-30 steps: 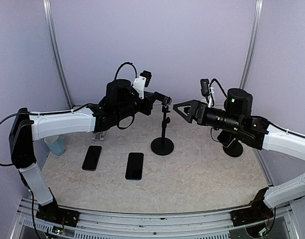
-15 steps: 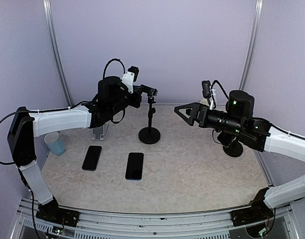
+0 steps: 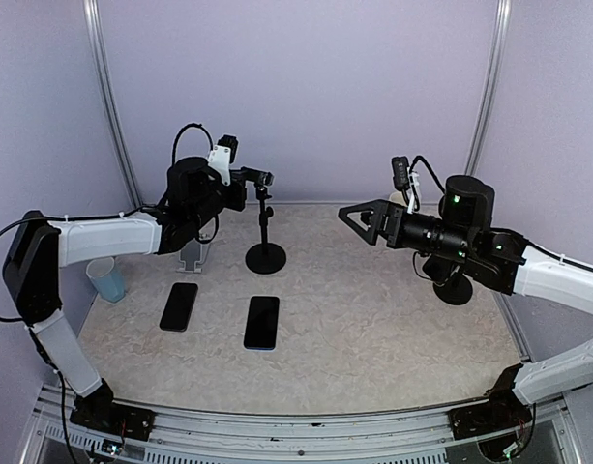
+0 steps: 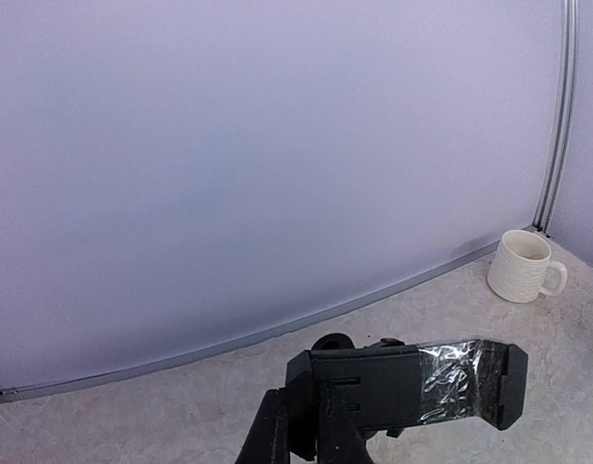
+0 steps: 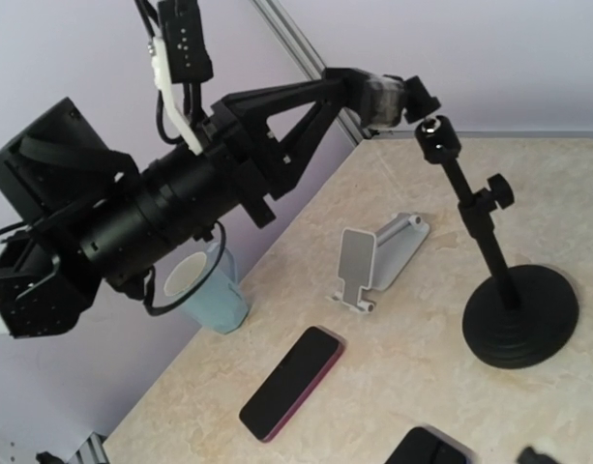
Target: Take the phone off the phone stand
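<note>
Phone stand (image 3: 265,232) is clamped at its top by the left gripper (image 3: 260,178), right gripper (image 3: 355,222) is spread wide open, red-edged phone (image 3: 179,305) and black phone (image 3: 262,322) are seen flat below the left one.

Left gripper (image 3: 258,178) and phone stand (image 3: 265,257) — farther left

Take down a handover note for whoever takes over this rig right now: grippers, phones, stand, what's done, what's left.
Left gripper: shut on the clamp atop the black stand; the clamp holds no phone.
Right gripper: open, in the air, empty.
One phone and a second phone lie flat on the table, on the stand's near side.
Done: phone looks already out of the stand.
Left: probably release the clamp and pull back.
</note>
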{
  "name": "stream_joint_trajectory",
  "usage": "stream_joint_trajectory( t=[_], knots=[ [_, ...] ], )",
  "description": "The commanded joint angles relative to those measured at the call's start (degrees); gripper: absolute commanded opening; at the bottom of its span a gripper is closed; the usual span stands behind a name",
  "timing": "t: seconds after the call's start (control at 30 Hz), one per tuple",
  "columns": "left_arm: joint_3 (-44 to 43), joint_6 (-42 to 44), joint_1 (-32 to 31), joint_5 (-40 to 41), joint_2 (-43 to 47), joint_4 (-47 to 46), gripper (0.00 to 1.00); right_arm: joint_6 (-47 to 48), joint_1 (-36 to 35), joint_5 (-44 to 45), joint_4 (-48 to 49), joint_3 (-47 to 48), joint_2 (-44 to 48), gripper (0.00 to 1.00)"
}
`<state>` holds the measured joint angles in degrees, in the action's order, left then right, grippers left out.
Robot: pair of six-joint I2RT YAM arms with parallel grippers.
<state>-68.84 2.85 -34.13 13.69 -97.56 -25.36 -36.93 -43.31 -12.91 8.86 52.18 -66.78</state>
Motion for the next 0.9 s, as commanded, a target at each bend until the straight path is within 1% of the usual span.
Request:
stream_joint_trajectory(
  t=[0.0,0.1,0.13,0.2,0.27,0.37,0.43,0.5,0.53,0.57,0.6,0.73,0.87],
  knots=[
    [0.25,0.43,0.55,0.50,4.22,-6.93,0.00,0.54,0.77,-0.69,0.37,-0.41,0.33,0.99],
    [0.64,0.21,0.75,0.46,4.13,-6.37,0.00,0.54,0.86,-0.71,0.30,-0.32,0.19,0.99],
    [0.80,-0.03,0.78,0.60,4.25,-6.03,0.02,0.66,0.85,-0.72,0.20,-0.14,0.14,0.99],
    [1.04,-0.62,0.76,0.84,4.58,-5.48,0.18,1.19,0.87,-0.52,-0.25,-0.01,0.29,0.99],
    [1.30,-1.26,0.76,0.98,5.04,-5.00,0.36,2.04,1.06,-0.50,-1.08,0.39,0.39,1.00],
    [1.21,-1.86,0.69,1.18,5.70,-3.76,0.60,3.22,2.30,-0.99,-2.62,0.81,0.87,0.99],
    [1.26,-2.43,0.57,0.90,6.45,-2.71,0.68,3.94,3.39,-1.28,-3.46,0.50,1.52,0.99],
    [1.48,-2.93,0.32,1.04,7.48,-1.77,0.77,4.59,4.77,-1.17,-4.61,0.06,2.42,0.99],
    [1.64,-3.24,0.19,1.32,8.11,-1.11,0.87,4.77,5.48,-1.11,-5.20,-0.30,3.07,0.99],
    [1.74,-3.66,0.06,1.54,8.76,-0.30,0.94,4.84,6.38,-1.02,-5.86,-0.72,3.83,0.99],
    [1.73,-4.10,-0.11,1.47,9.31,0.72,0.98,4.87,7.39,-1.11,-6.66,-1.21,4.66,0.99],
    [1.93,-5.82,-0.34,1.47,11.42,4.94,0.99,4.64,12.37,-2.03,-9.21,-4.29,8.88,0.99],
    [2.92,-7.97,-0.33,0.28,13.76,8.39,0.99,3.94,19.24,-3.83,-12.90,-7.27,14.72,0.99]
  ],
)
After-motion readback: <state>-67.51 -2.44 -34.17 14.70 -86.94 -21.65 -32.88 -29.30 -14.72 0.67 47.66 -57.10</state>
